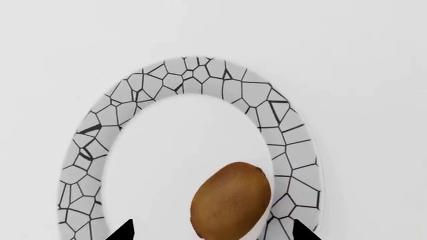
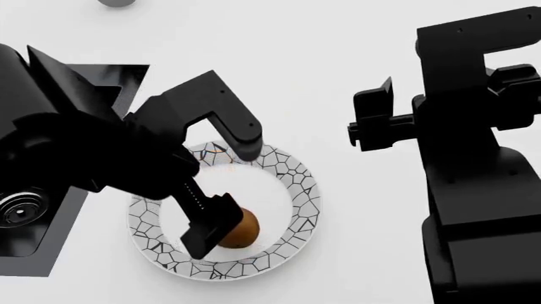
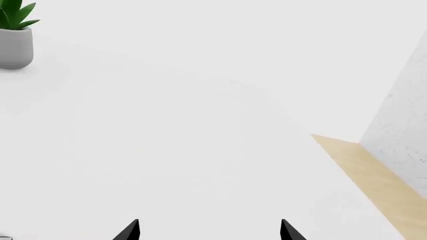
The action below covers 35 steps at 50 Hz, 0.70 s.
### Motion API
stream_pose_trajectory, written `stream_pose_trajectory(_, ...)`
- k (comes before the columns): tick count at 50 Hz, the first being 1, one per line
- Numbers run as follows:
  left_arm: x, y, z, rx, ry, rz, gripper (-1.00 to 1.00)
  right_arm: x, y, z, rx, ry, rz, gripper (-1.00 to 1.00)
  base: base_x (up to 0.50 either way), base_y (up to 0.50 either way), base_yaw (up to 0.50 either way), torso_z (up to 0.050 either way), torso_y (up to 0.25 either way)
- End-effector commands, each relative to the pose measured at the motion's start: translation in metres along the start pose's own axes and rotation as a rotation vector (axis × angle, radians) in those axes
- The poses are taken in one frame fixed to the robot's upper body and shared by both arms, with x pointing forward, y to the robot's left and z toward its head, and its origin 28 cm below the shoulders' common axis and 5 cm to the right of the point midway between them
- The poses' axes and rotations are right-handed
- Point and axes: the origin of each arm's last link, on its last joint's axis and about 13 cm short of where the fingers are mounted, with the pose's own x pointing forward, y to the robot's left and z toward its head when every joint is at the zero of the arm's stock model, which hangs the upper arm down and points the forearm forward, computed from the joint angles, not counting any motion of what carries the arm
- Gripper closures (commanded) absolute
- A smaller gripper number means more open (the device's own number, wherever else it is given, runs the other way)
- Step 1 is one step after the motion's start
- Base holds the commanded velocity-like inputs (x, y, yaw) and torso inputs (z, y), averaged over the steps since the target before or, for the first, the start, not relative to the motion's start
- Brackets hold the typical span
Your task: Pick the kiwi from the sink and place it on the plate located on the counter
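The brown kiwi (image 1: 230, 201) lies on the plain white centre of the plate (image 1: 287, 150), close to its mosaic rim. In the head view the kiwi (image 2: 242, 229) shows partly behind one finger, on the plate (image 2: 301, 190), which rests on the white counter (image 2: 338, 63). My left gripper (image 1: 213, 229) hangs open over the plate, its black fingertips (image 1: 125, 229) wide apart on either side of the kiwi and clear of it. My right gripper (image 3: 208, 229) is open and empty over bare counter. The black sink (image 2: 50, 244) lies at the left.
A potted green plant (image 3: 15, 42) in a grey pot stands on the counter far from the right gripper. The counter's edge, a strip of wooden floor (image 3: 373, 175) and a pale wall show past it. The right arm (image 2: 473, 158) stands to the plate's right.
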Motion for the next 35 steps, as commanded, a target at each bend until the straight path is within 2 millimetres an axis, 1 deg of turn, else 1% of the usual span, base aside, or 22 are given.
stream_pose_trajectory(1, -0.002, 0.002, 0.004, 0.007, -0.061, -0.002, -1.00, 0.007, 0.000, 0.000, 0.005, 0.001, 0.007, -1.00, 0.00, 0.00, 0.00, 0.000, 0.000)
stream_pose_trajectory(8, -0.009, 0.009, 0.006, -0.019, -0.118, 0.043, -1.00, 0.008, 0.000, 0.002, 0.002, -0.001, 0.008, -1.00, 0.00, 0.00, 0.00, 0.000, 0.000)
stream_pose_trajectory(13, -0.019, 0.015, 0.007, -0.036, -0.166, 0.084, -1.00, 0.010, 0.001, 0.002, 0.001, 0.001, 0.007, -1.00, 0.00, 0.00, 0.00, 0.000, 0.000)
stream_pose_trajectory(18, -0.023, 0.023, 0.006, -0.068, -0.197, 0.122, -1.00, 0.011, 0.001, 0.003, -0.001, 0.001, 0.005, -1.00, 0.00, 0.00, 0.00, 0.000, 0.000)
stream_pose_trajectory(23, -0.027, 0.036, 0.004, -0.104, -0.264, 0.218, -1.00, 0.012, 0.000, 0.003, -0.006, 0.003, 0.002, -1.00, 0.00, 0.00, 0.00, 0.000, 0.000)
stream_pose_trajectory(26, -0.028, 0.043, 0.002, -0.117, -0.290, 0.261, -1.00, 0.012, 0.000, 0.003, -0.008, 0.005, -0.001, -1.00, 0.00, 0.00, 0.00, 0.000, 0.000)
stream_pose_trajectory(27, -0.031, 0.048, 0.002, -0.126, -0.324, 0.306, -1.00, 0.012, -0.001, 0.003, -0.008, 0.006, -0.005, -1.00, 0.00, 0.00, 0.00, 0.000, 0.000)
stream_pose_trajectory(30, -0.036, 0.056, -0.002, -0.163, -0.367, 0.354, -1.00, 0.013, -0.001, 0.004, -0.010, 0.007, -0.010, -1.00, 0.00, 0.00, 0.00, 0.000, 0.000)
stream_pose_trajectory(35, -0.038, 0.060, -0.013, -0.189, -0.402, 0.403, -1.00, 0.014, -0.002, 0.004, -0.012, 0.007, -0.016, -1.00, 0.00, 0.00, 0.00, 0.000, 0.000)
